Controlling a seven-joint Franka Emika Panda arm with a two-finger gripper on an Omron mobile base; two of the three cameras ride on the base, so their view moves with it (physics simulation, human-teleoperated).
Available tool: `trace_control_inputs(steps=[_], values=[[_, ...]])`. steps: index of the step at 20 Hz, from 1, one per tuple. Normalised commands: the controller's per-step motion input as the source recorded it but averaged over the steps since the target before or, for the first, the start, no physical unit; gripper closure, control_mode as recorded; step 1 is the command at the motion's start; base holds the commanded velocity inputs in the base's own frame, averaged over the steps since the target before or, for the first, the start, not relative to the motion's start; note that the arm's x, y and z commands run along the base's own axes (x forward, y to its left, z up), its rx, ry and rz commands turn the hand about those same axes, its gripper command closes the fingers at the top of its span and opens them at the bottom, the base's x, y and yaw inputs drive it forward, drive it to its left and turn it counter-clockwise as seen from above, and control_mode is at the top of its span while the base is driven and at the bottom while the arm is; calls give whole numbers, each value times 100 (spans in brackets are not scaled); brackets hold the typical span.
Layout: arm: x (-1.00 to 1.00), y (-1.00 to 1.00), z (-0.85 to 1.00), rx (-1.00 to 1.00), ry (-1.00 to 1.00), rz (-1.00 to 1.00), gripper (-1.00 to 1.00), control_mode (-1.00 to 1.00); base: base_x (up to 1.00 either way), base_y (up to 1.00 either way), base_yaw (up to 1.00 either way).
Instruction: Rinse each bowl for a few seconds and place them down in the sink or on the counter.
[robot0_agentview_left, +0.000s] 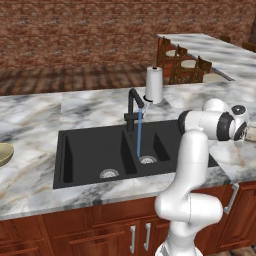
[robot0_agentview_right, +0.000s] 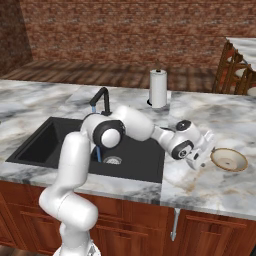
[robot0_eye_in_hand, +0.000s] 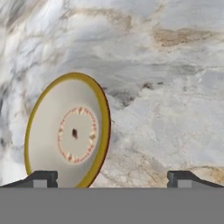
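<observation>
A tan-rimmed bowl (robot0_agentview_right: 229, 160) with a red-patterned cream inside rests on the marble counter (robot0_agentview_right: 200, 190) to the right of the sink (robot0_agentview_right: 45, 140). My gripper (robot0_agentview_right: 202, 152) hangs open just left of it, low over the counter. In the hand view the bowl (robot0_eye_in_hand: 70, 131) lies close in front of the left fingertip (robot0_eye_in_hand: 41, 178), and the gripper (robot0_eye_in_hand: 113, 179) has nothing between its fingers. An olive-tan bowl (robot0_agentview_left: 4, 154) sits on the counter (robot0_agentview_left: 90, 107) at the far left, cut off by the picture's edge. Water runs from the black faucet (robot0_agentview_left: 134, 107) into the right basin of the sink (robot0_agentview_left: 90, 150).
A white paper-towel roll (robot0_agentview_right: 158, 88) stands upright behind the sink, also seen in the left base view (robot0_agentview_left: 154, 85). Wooden chairs (robot0_agentview_left: 182, 62) stand at a second counter at the back right. My arm stretches across the sink's right side.
</observation>
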Motion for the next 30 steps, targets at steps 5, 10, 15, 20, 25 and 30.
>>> trace_control_inputs(steps=[5, 10, 15, 20, 25, 30], values=[[11, -13, -8, 0, -2, 4, -100, -100, 0, 0, 0], [6, -5, -16, 2, -1, 4, -100, -100, 0, 0, 0], [3, -2, -21, 3, -1, 3, -100, -100, 0, 0, 0], [7, -11, -13, 1, -3, 4, -100, -100, 0, 0, 0], [10, -14, -9, 0, -4, 4, -100, -100, 0, 0, 0], [11, -13, -10, 0, -5, 4, -100, -100, 0, 0, 0]])
